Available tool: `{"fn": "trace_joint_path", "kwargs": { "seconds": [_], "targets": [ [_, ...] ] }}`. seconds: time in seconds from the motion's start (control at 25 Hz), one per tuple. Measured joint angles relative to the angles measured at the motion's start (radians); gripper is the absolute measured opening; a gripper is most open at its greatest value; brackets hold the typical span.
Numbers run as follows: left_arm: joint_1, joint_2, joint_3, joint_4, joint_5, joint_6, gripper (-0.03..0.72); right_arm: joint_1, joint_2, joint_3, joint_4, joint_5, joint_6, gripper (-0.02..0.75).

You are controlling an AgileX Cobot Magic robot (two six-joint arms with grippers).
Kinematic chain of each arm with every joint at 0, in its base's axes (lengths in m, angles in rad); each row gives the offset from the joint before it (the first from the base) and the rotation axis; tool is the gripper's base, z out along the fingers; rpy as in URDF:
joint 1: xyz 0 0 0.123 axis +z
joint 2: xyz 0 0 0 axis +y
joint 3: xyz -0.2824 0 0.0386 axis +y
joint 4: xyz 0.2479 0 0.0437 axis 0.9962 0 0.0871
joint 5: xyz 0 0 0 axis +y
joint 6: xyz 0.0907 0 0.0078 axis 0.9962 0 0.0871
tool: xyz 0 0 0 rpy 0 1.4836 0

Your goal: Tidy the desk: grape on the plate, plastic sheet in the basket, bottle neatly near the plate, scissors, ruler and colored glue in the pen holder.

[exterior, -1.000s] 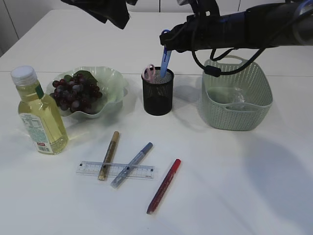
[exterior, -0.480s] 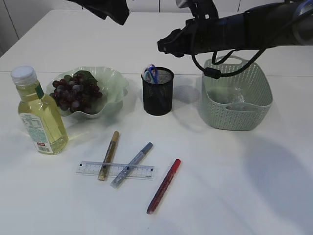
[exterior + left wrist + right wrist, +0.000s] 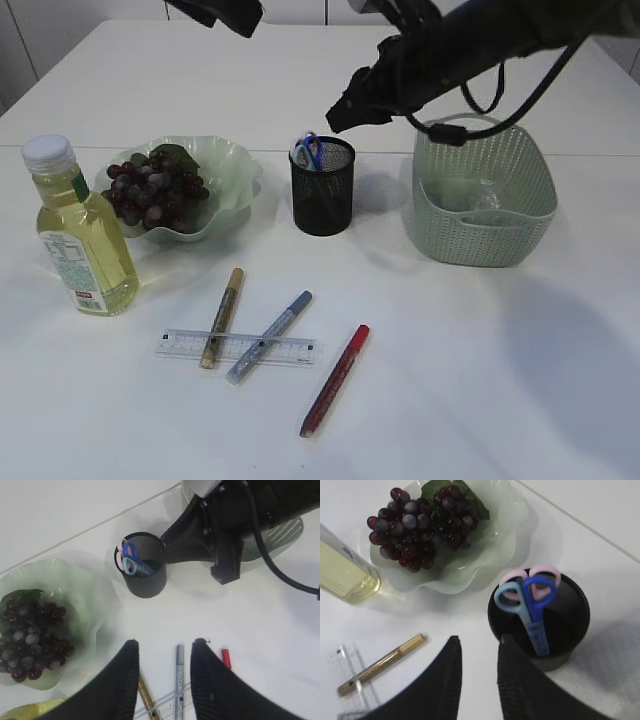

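Blue and pink scissors (image 3: 308, 150) stand in the black mesh pen holder (image 3: 322, 195). My right gripper (image 3: 340, 115) hovers open and empty just above and right of it; in its wrist view the scissors (image 3: 530, 605) lie beside the fingertips. Grapes (image 3: 155, 190) sit on the green plate (image 3: 230, 165), the bottle (image 3: 82, 235) to its left. The plastic sheet (image 3: 485, 205) lies in the basket (image 3: 520, 235). On the table lie the ruler (image 3: 290, 350) and gold (image 3: 222, 316), silver (image 3: 270, 322) and red (image 3: 335, 379) glue pens. My left gripper (image 3: 165, 647) hangs open high above them.
The basket stands right of the pen holder, under the right arm's cables. The gold and silver glue pens lie across the ruler. The white table shows bare surface at the front right and behind the plate.
The right gripper let go of the blue scissors, which dropped into the pen holder. Its jaws opened and it moved slightly down. The left arm stayed high.
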Motion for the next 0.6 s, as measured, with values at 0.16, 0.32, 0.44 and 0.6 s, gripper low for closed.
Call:
{"fn": "trace_joint_path", "kwargs": {
  "seconds": [0.16, 0.32, 0.44, 0.6],
  "targets": [
    [0.000, -0.009, 0.000, -0.018, 0.000, 0.000, 0.253, 0.000, -0.039, -0.116, -0.248, 0.202, 0.315, 0.219],
    [0.000, -0.036, 0.000, -0.051, 0.000, 0.000, 0.253, 0.000, -0.049, -0.230, -0.426, 0.394, 0.551, 0.220],
    [0.000, -0.071, 0.000, -0.083, 0.000, 0.000, 0.253, 0.000, -0.063, -0.255, -0.503, 0.413, 0.682, 0.220],
    [0.000, -0.123, 0.000, -0.108, 0.008, 0.000, 0.253, 0.000, -0.086, -0.259, -0.528, 0.428, 0.754, 0.287]
  ]
}}
